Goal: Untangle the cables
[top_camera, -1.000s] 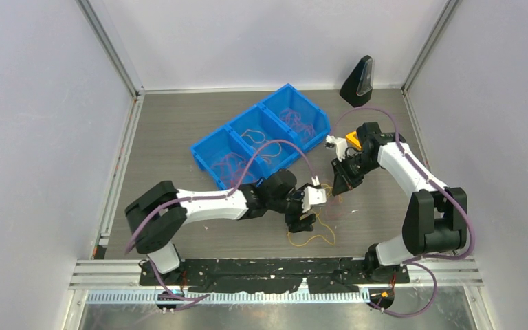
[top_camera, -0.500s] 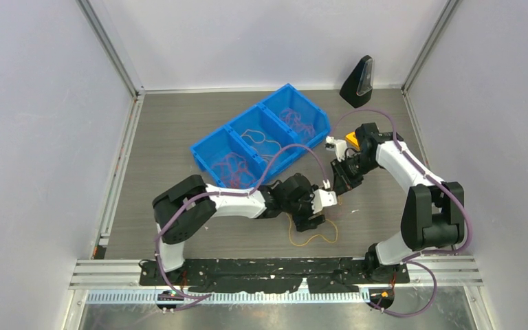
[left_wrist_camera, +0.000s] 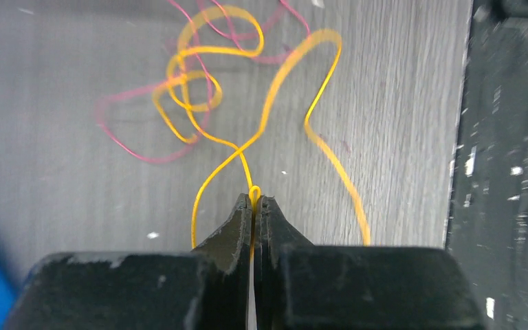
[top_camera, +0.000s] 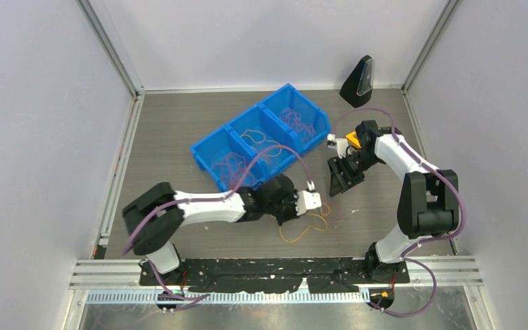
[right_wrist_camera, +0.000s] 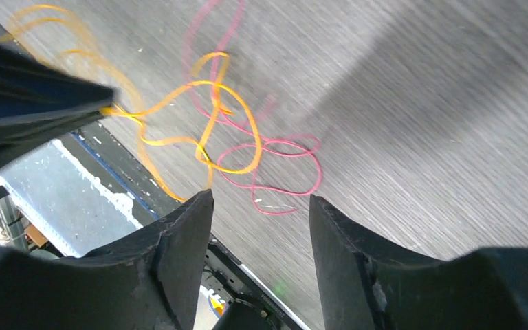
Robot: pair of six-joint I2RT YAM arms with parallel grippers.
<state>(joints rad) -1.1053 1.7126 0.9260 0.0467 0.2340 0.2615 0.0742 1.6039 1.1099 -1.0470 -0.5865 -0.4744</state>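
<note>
The cables lie as one tangle on the table between the two arms. The orange-yellow cable loops through the red cable. My left gripper is shut on a bend of the orange-yellow cable, pinched at the very fingertips. In the top view the left gripper sits just above the yellow loops. My right gripper stands open and holds nothing. It hovers above the red cable and the orange-yellow cable. In the top view the right gripper is up and to the right of the tangle.
A blue three-compartment bin stands behind the left arm, with more thin cables in each compartment. A black wedge-shaped object sits in the back right corner. The black mounting rail runs along the near table edge, just beyond the tangle.
My left gripper has shut on the orange-yellow cable and drawn back to the left. My right gripper has opened and let go.
</note>
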